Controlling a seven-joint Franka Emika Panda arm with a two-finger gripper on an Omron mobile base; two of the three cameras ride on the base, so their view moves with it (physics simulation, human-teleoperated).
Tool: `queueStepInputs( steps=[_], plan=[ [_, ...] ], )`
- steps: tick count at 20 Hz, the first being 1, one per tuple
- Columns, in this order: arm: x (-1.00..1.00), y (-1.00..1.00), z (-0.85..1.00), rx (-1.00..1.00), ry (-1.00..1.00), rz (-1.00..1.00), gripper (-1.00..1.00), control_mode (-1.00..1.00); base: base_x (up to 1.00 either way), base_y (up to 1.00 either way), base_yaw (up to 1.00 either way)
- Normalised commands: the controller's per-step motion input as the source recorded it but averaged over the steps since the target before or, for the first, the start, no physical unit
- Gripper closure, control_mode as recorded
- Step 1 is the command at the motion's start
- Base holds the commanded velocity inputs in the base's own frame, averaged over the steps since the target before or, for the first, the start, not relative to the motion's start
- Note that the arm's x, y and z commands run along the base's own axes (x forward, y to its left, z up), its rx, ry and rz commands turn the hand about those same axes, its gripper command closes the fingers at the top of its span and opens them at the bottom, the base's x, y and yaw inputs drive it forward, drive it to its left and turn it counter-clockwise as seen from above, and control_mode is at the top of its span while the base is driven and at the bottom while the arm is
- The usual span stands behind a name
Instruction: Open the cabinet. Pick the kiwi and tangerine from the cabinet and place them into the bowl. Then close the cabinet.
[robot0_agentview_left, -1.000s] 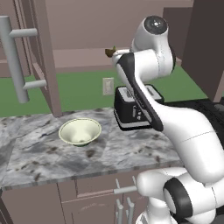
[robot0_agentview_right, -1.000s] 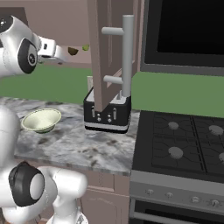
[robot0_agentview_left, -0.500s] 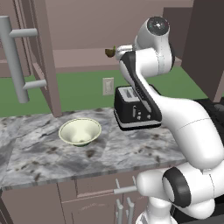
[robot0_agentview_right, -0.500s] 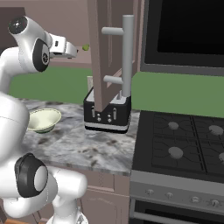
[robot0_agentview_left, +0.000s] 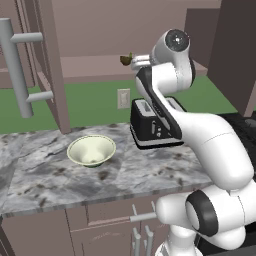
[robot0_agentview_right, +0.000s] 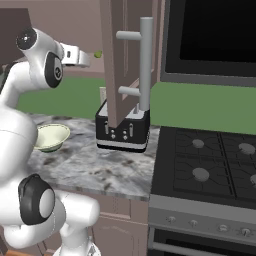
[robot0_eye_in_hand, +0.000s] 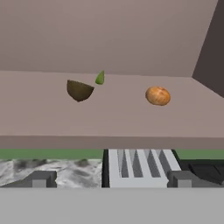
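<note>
Kiwi lies on the cabinet shelf, left of centre in the hand view, its rounded lower half in full view, flat side up. Just behind it to the right pokes up a tiny green object. Tangerine rests on the same shelf, right of centre, well apart from the kiwi. Below the shelf edge the slotted top of a black-and-white toaster shows at bottom centre, with grey marbled counter to its left.

The gripper has its two dark tips spread wide at the lower left and lower right of the hand view, with nothing between them, short of the shelf front.

In the left base view both cabinet doors stand swung open, one at the left edge with its long silver bar handle, and the gripper is raised at upper centre toward the shelf. The bowl sits on the counter at centre left, to the left of the toaster. The right base view has a stove at right.
</note>
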Motion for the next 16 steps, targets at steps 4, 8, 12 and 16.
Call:
queueStepInputs(
  steps=[4,8,12,16],
  plan=[
    [0.00,0.00,0.00,0.02,0.00,0.00,-1.00,-1.00,0.00,0.00,0.00],
    [0.03,0.00,0.01,0.04,0.00,-0.01,-1.00,-1.00,0.00,0.00,0.00],
    [0.19,0.03,0.00,0.06,0.00,0.00,-1.00,-1.00,0.00,0.00,0.00],
    [0.30,0.05,0.00,0.06,0.00,0.00,-1.00,-1.00,0.00,0.00,0.00]
  ],
)
